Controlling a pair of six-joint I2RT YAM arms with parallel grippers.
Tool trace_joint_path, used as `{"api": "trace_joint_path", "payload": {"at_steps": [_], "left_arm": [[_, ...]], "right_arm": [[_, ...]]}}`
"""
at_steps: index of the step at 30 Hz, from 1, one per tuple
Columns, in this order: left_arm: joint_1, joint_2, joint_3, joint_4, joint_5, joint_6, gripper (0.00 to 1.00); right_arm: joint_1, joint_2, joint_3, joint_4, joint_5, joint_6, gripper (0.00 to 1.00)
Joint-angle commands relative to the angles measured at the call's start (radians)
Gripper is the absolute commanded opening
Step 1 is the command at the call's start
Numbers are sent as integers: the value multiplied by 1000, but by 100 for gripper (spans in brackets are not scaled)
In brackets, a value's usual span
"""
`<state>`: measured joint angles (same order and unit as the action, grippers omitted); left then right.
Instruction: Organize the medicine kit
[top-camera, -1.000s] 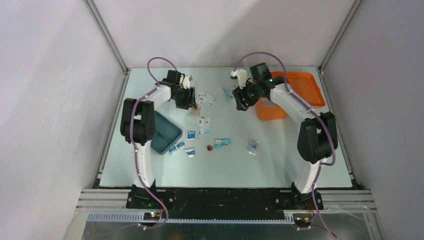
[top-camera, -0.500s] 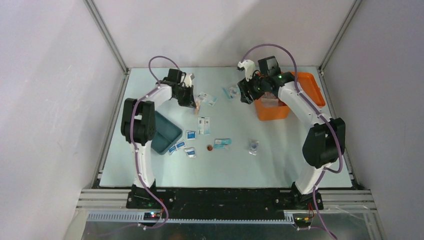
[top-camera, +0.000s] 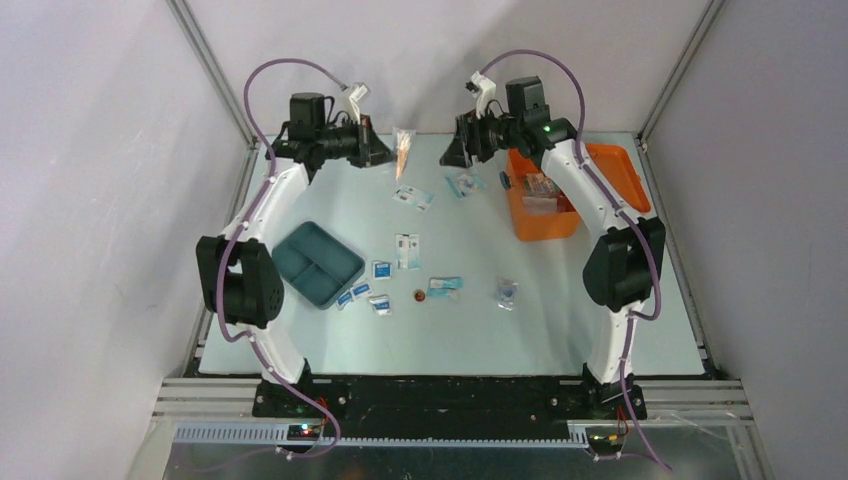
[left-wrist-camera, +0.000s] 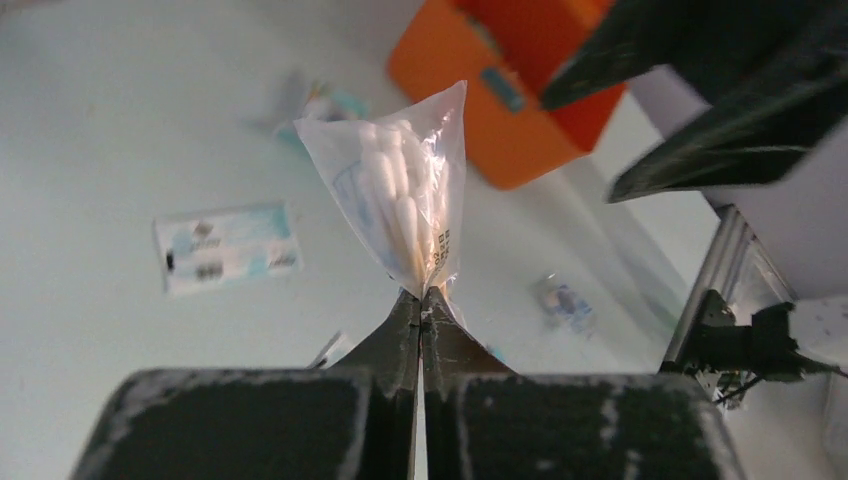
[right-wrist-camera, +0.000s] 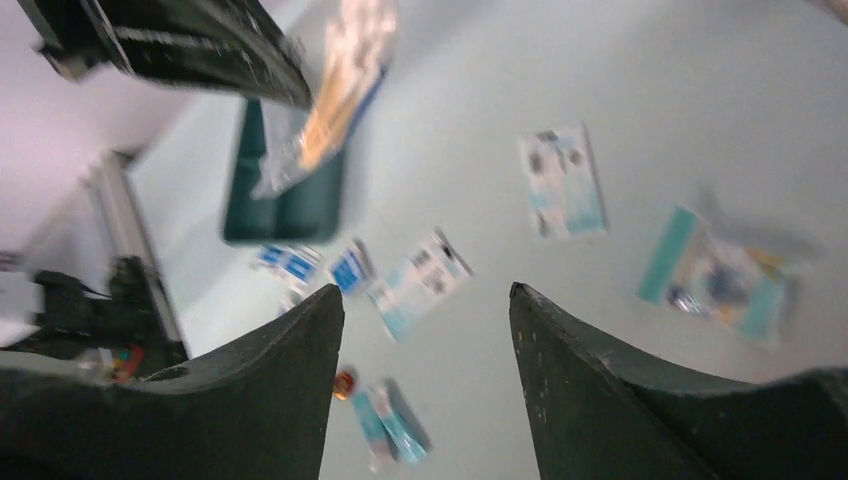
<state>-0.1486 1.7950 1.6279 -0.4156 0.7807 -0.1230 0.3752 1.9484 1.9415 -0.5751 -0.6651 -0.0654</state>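
The medicine kit (top-camera: 545, 228) is an orange box with its lid (top-camera: 618, 178) folded open, at the back right of the table; a few small items lie inside. My left gripper (top-camera: 388, 157) is raised high at the back centre, shut on the bottom corner of a clear bag of cotton swabs (top-camera: 403, 142). In the left wrist view the bag (left-wrist-camera: 405, 195) stands up from the pinched gripper (left-wrist-camera: 421, 296), with the kit (left-wrist-camera: 520, 95) behind it. My right gripper (top-camera: 452, 152) hovers just right of the bag, open and holding nothing (right-wrist-camera: 425, 295).
A teal divided tray (top-camera: 318, 263) sits at the left. Loose packets lie about the table: (top-camera: 413, 197), (top-camera: 465, 183), (top-camera: 407, 248), (top-camera: 444, 286), and a small bag (top-camera: 507, 292). A tiny red round thing (top-camera: 419, 295) lies among them. Side walls stand close by.
My left gripper shut on the swab bag and lifted it off the table toward the back. The right arm rose from the kit and swung left to face it.
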Motion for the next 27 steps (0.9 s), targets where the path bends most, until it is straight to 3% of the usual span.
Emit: {"api": "trace_joint_path", "payload": {"at_steps": [1,6,16,20,23,27], "left_arm": [[-12,-36,62,142,173,-52,0],[-19,-14,87,225,268,-149,2],[-46,-15,62,269,299,-179,1],[-48,-12,52,299,309,-201,1],[-49,-18,40,311,301,-205,9],[-48,-26,19,314,286,-199,20]], "right_arm": [[-6,62,101,227,-227,269,66],[31,111,155,278,-236,293,72],[42,155,182,466,-326,424,70],[40,158,179,476,-332,439,53],[36,148,165,475,-331,436,37],[25,126,142,461,-332,425,25]]}}
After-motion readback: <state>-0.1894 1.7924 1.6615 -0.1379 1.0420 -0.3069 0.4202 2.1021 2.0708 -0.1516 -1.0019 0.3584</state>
